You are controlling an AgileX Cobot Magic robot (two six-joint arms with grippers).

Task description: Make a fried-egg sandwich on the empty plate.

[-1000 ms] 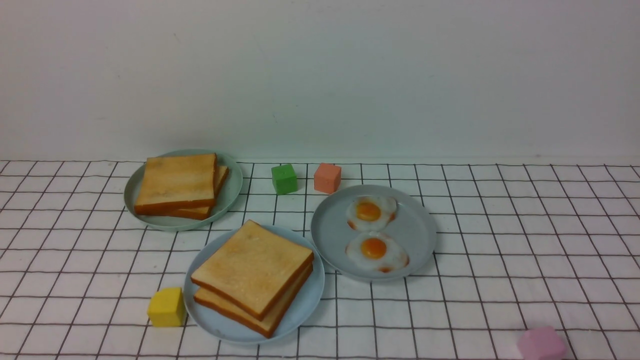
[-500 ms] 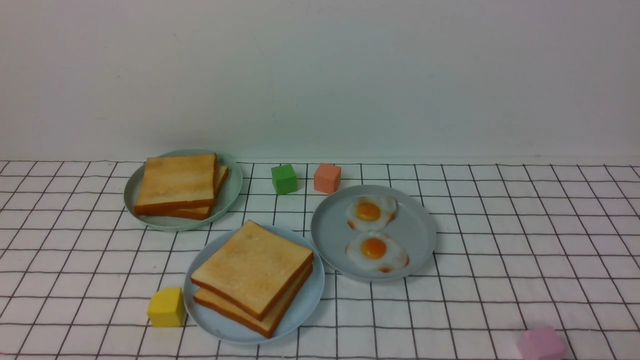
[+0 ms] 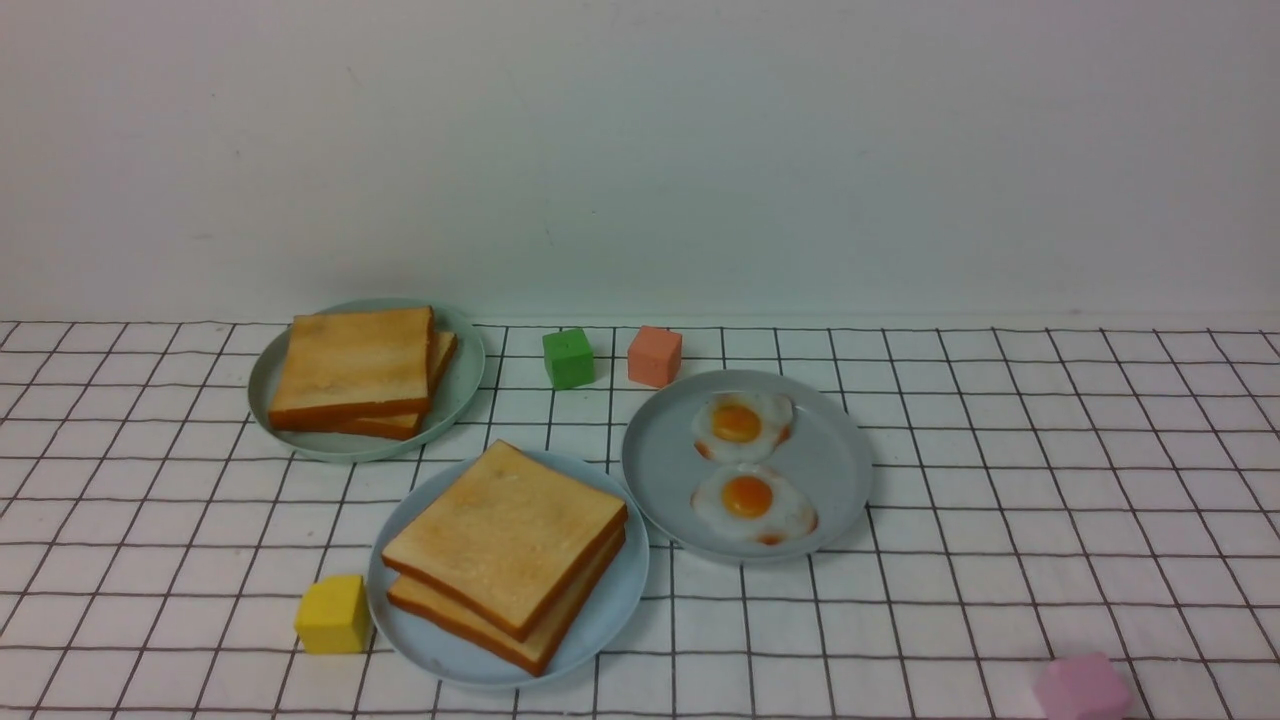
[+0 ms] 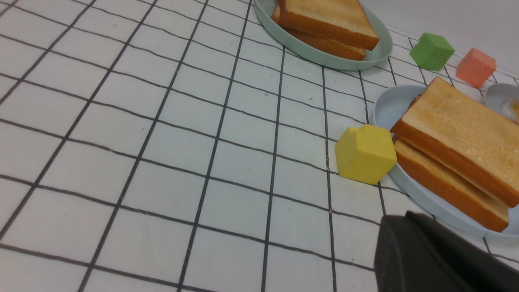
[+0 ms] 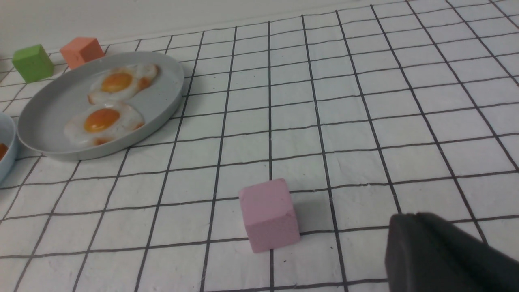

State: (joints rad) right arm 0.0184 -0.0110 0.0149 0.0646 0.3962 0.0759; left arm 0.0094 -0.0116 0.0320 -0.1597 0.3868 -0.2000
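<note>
On the left, a green-grey plate (image 3: 462,385) holds 2 toast slices (image 3: 352,365). Nearer, a yellow cube (image 3: 332,613) touches the blue plate (image 3: 612,600), which carries the sandwich (image 3: 505,550) (2 stacked toasts; any egg between them is hidden). Right of it, 2 fried eggs (image 3: 752,503) lie on a grey plate (image 3: 660,470). The left gripper (image 4: 438,255) and right gripper (image 5: 442,255) show only dark edges; I cannot tell whether their jaws are apart.

We count three plates (image 3: 640,600), four toast slices (image 3: 505,530) stacked in two pairs, two fried eggs (image 3: 752,502), and four cubes (image 3: 332,614): one yellow, one green, one salmon, one pink
</note>
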